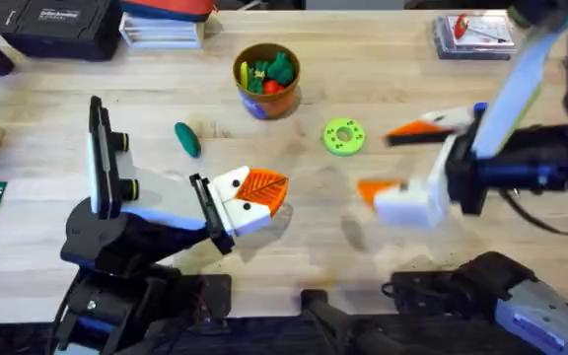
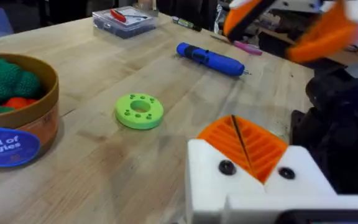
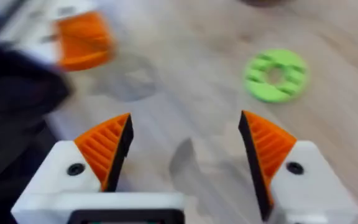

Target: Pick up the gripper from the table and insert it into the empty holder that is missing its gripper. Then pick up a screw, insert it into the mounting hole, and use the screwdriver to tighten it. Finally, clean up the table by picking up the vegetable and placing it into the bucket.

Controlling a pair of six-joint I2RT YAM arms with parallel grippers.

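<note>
Nearest the bases, the left hand (image 1: pixel 254 197) lay low over the wooden bench (image 1: pixel 383 79), its two orange ribbed pads (image 2: pixel 244 144) pressed together with nothing between them, each on a white holder (image 2: pixel 253 186) fastened by a dark screw. To its right, the right hand (image 1: pixel 402 163) hung above the bench with its orange pads (image 3: pixel 107 149) spread wide apart and empty.

Just beyond the left hand, the dark-green vegetable (image 1: pixel 186 139) lay on the bench, apart from everything. Between the two hands sat a green ring-shaped disc (image 1: pixel 343 137). In the left wrist view the blue screwdriver (image 2: pixel 210 60) rested on the bench past the disc, its thin bit pointing away from its blue body.

Farther back stood the bucket (image 1: pixel 266 99), orange-brown at the rim and blue below, holding green, yellow and red toy foods. At the far right corner lay a clear plastic case (image 1: pixel 473 33).
</note>
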